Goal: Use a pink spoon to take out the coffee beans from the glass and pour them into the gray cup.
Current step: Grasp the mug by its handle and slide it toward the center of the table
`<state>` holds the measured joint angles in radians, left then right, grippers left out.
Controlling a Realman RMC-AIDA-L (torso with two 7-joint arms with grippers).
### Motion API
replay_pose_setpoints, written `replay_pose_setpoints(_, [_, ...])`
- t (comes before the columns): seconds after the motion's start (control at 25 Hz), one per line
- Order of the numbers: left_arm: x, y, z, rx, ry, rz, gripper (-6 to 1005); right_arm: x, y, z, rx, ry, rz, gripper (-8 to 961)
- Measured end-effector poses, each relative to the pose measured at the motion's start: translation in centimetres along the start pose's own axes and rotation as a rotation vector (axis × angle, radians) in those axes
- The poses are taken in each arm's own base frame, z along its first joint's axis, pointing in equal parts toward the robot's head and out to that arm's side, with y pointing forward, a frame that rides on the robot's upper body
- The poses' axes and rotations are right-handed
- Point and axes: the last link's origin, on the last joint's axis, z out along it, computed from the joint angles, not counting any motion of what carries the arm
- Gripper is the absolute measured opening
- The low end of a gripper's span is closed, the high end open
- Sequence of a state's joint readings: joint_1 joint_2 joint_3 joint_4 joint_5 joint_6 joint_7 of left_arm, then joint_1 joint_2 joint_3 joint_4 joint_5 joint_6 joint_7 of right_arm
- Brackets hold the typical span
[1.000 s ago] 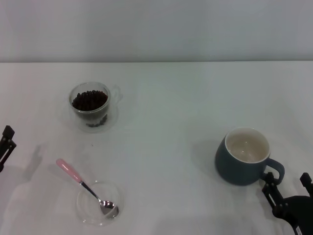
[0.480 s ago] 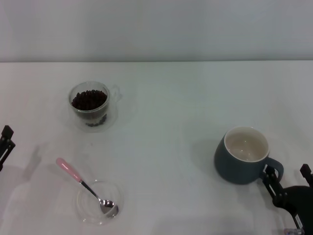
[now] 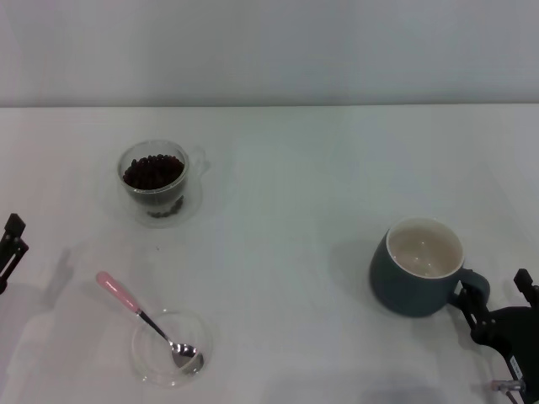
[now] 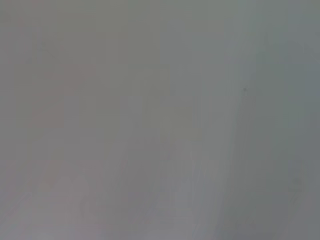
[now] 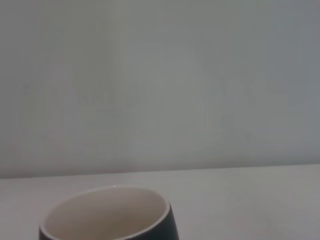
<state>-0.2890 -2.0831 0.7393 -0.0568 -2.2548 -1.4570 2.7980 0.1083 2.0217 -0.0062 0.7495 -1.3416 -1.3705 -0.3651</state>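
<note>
The pink spoon (image 3: pixel 118 293) lies at the front left, its silver bowl resting in a shallow clear dish (image 3: pixel 150 362). The glass (image 3: pixel 155 200) stands at the back left, filled with dark coffee beans (image 3: pixel 153 172). The gray cup (image 3: pixel 404 286), cream-white inside and holding nothing, stands at the front right with its handle toward my right gripper (image 3: pixel 494 292). That gripper is open, its fingers right at the handle. The cup's rim also shows in the right wrist view (image 5: pixel 107 212). My left gripper (image 3: pixel 10 242) sits at the far left edge, well left of the spoon.
The white table (image 3: pixel 295 185) ends at a pale wall at the back. The left wrist view shows only blank grey surface.
My right gripper has moved forward, up to the gray cup's handle. The left arm, spoon and glass have not moved.
</note>
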Motion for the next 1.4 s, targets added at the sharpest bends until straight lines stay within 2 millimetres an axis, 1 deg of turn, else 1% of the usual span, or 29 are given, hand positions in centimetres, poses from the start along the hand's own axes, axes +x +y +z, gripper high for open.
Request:
replay_pose_setpoints(0.12, [0.0,0.0,0.0,-0.001,0.001,0.0,888,0.0,0.0,0.0,-0.005,0.001,-0.003,790])
replay_pose_setpoints(0.36, [0.0,0.0,0.1,-0.001,0.0,0.0,890,0.1,0.3,0.4,-0.016,0.013,-0.001,573])
replay_pose_setpoints(0.56, [0.0,0.0,0.1,-0.001,0.0,0.0,889,0.0,0.5,1.1,-0.024,0.018,0.001,317])
replay_pose_setpoints(0.8, [0.1,0.1,0.3,-0.005,0.003,0.001,889,-0.3,0.4,1.6,-0.028,0.008,0.012,158])
replay_pose_setpoints(1.0, [0.1,0.1,0.3,-0.005,0.003,0.001,889,-0.4,0.3,2.0,-0.03,0.004,0.005,159])
replay_pose_setpoints(1.12, [0.1,0.1,0.3,-0.005,0.003,0.0,889,-0.4,0.6,2.5,-0.045,0.011,0.004,160])
replay_pose_setpoints(1.4, [0.1,0.1,0.3,-0.005,0.003,-0.003,890,-0.5,2.5,3.5,-0.151,0.038,-0.014,147])
